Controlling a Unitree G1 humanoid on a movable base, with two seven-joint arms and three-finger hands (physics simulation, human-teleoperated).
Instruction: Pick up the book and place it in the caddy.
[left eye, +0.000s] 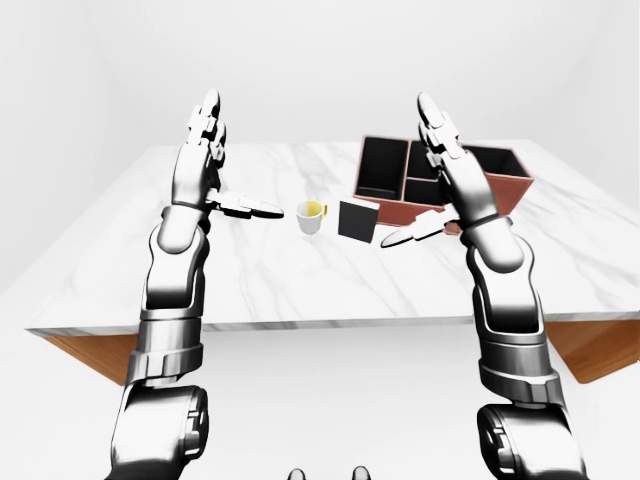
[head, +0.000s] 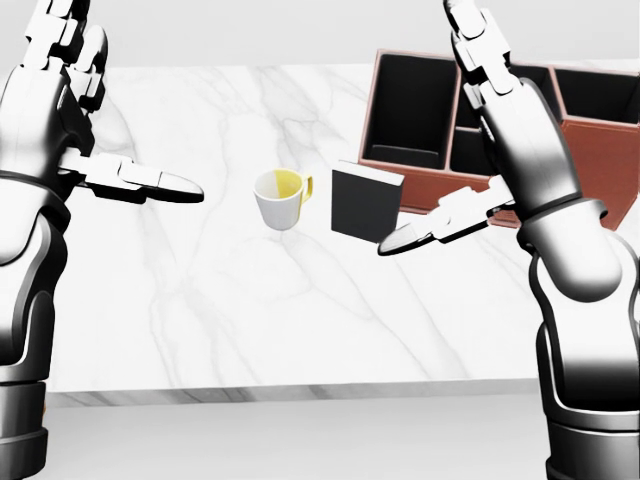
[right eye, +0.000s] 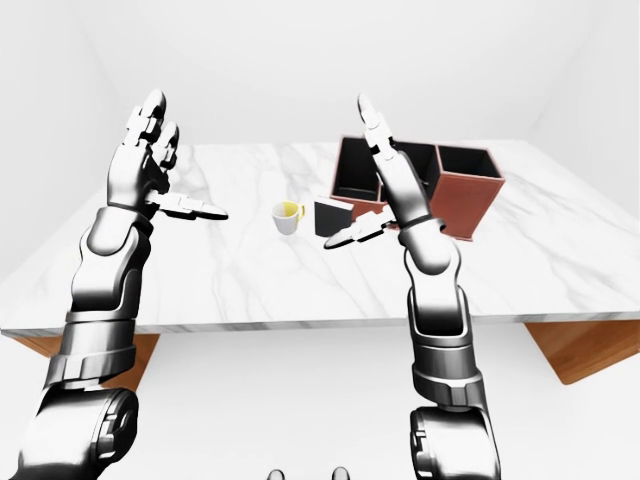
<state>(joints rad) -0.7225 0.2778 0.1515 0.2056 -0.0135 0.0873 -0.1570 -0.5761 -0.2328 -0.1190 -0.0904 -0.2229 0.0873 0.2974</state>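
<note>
A dark book (head: 366, 205) stands upright on the white marble table (head: 200, 300), just left of the red-brown caddy (head: 605, 160) with its black compartments. My right hand (head: 420, 125) is open and raised, fingers pointing up in front of the caddy. Its thumb (head: 430, 228) reaches toward the book's lower right corner without touching it. My left hand (left eye: 243, 158) is also open and empty, held high at the left of the views, well away from the book, with its thumb (head: 150, 182) pointing right.
A white mug (head: 280, 198) with a yellow inside sits just left of the book. The table's near edge (head: 300, 395) runs along the bottom of the head view. White walls surround the table, and brown wood (left eye: 95, 355) shows under it.
</note>
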